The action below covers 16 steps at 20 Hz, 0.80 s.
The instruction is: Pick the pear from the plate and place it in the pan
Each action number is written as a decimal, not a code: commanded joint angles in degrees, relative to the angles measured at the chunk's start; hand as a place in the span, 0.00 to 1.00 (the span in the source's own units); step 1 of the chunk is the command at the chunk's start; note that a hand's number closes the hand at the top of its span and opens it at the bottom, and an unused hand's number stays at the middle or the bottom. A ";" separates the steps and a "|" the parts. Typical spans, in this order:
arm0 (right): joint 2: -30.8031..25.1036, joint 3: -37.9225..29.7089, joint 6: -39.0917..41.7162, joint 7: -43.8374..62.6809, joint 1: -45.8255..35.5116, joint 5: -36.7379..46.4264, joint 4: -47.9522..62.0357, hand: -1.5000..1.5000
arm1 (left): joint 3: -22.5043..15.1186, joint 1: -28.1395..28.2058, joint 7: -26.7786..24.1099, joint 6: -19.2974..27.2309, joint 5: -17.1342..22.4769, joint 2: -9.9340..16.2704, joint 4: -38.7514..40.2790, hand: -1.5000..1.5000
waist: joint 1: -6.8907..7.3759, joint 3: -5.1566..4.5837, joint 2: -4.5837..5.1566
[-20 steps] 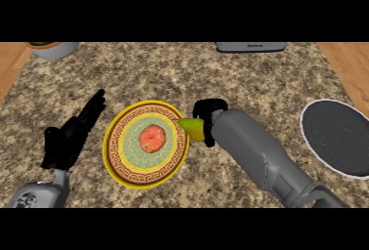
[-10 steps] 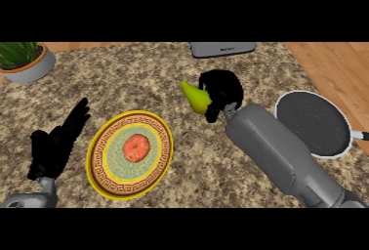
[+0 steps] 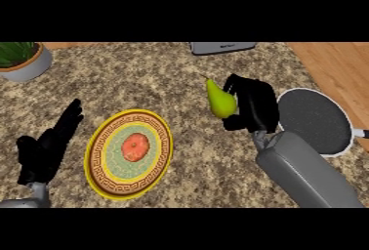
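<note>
Head view: right hand (image 3: 254,105) grips smooth teardrop pear (image 3: 220,100).

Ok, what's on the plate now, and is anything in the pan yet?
The plate shows only its red centre motif; the pear is off it, held in the right hand. The pan shows a bare dark inside, though the hand covers its left edge.

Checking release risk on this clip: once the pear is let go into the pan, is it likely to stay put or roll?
The pear, held by the right hand beside the pan, looks rounded at its base and tapered above, so it would probably tip and roll in a curve. Its skin looks smooth, so it may slide. The pan's rim appears low and might not stop it.
</note>
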 commanded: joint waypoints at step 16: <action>-17.89 -22.44 -26.64 -21.70 40.15 -9.04 -11.88 1.00 | -4.45 -4.41 -0.13 -3.35 -2.16 -3.37 -0.42 0.50 | 9.66 -0.04 3.57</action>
